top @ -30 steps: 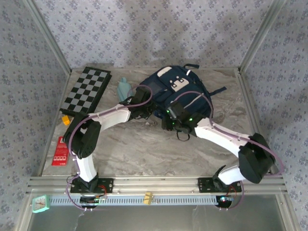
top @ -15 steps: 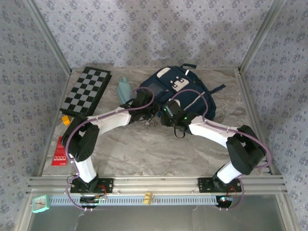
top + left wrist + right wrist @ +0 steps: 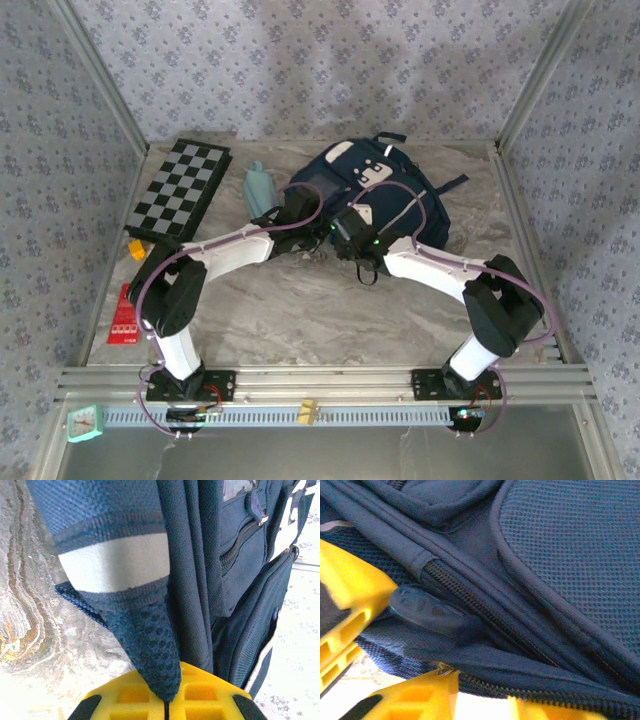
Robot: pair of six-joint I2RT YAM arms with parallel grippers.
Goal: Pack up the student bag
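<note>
At the back of the counter (image 3: 300,320) the bag (image 3: 385,185) is laid. A mesh corner of it is pinched by the left hand (image 3: 165,700). The right hand (image 3: 395,650) is part open at the bag's zipped edge.

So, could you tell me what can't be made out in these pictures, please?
- Top view: the bag's near edge, hidden under the left arm and right arm.
- Right wrist view: whether the jaws grip the zipped edge; they are partly cut off by the frame edges.
- Top view: print on the red card, too small.
</note>
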